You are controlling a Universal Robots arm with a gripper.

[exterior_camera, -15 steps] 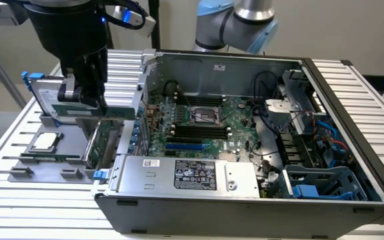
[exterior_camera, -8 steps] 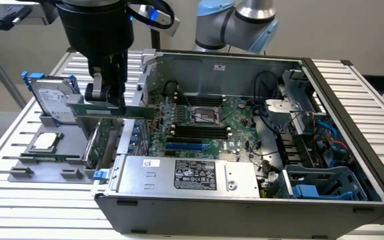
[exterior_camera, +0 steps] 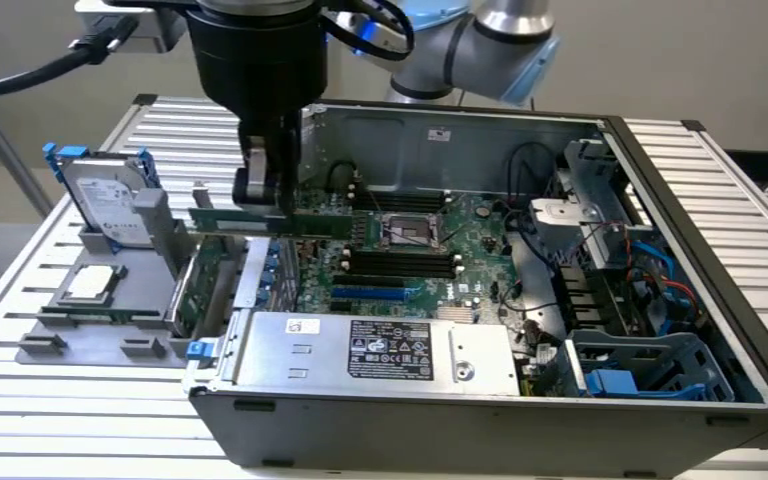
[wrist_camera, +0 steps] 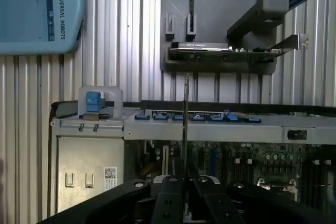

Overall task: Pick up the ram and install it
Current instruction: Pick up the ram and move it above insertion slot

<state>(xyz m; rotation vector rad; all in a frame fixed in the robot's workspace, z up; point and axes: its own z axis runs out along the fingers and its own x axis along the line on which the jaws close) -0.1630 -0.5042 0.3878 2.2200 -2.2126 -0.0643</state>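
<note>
My gripper point(exterior_camera: 267, 200) is shut on the ram point(exterior_camera: 307, 223), a long thin green stick held level and on edge. It hangs above the left wall of the open computer case point(exterior_camera: 704, 250), partly over the motherboard point(exterior_camera: 471, 245). The black memory slots point(exterior_camera: 398, 263) lie lower and toward the exterior view's right of the stick. In the wrist view the ram point(wrist_camera: 186, 124) appears edge-on as a thin line running out from between the two black fingers point(wrist_camera: 167, 203), crossing the case wall.
A grey holder point(exterior_camera: 104, 335) beside the case carries a silver hard drive with blue rails point(exterior_camera: 107, 200), a processor point(exterior_camera: 91, 283) and a taller green expansion card point(exterior_camera: 204, 290). The power supply point(exterior_camera: 371, 350) fills the case's near side. Cables and a blue drive cage point(exterior_camera: 638, 370) crowd its right end.
</note>
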